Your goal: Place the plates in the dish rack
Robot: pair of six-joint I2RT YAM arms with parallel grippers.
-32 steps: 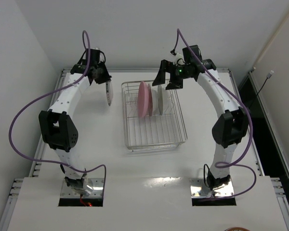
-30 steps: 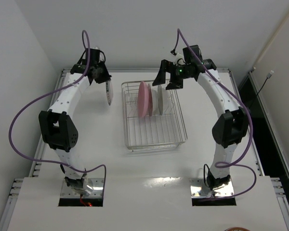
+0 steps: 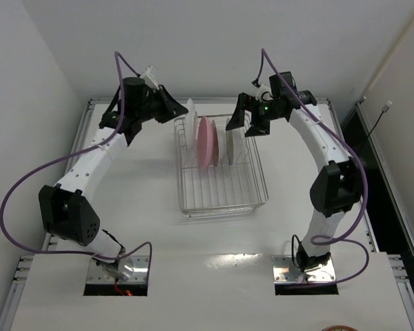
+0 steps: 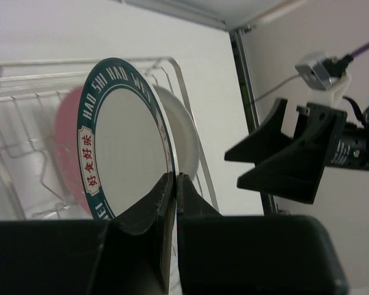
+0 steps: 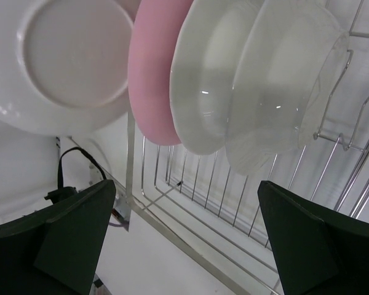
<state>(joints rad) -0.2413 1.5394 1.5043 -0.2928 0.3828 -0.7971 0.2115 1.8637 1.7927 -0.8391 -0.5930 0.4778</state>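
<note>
My left gripper (image 3: 179, 112) is shut on the rim of the white plate with the dark patterned rim (image 3: 191, 121) and holds it upright over the back left of the dish rack (image 3: 224, 200). In the left wrist view my gripper (image 4: 174, 179) pinches that plate's (image 4: 123, 141) lower edge. The pink plate (image 3: 205, 141) and two whitish plates (image 3: 229, 145) stand on edge in the rack. My right gripper (image 3: 247, 123) is open and empty above the rack's back right. The right wrist view shows the patterned plate's back (image 5: 67, 55), the pink plate (image 5: 154, 74) and both whitish plates (image 5: 203, 80).
The rack's front half holds only bare wire tines (image 3: 224, 183). The table's raised metal edge (image 3: 90, 110) runs along the back and sides. A wall stands close behind the table. The right gripper's black fingers (image 4: 289, 153) hang near the held plate.
My left arm has swung right, carrying the patterned plate from left of the rack to over its back left corner. My right gripper has shifted slightly right and stays open.
</note>
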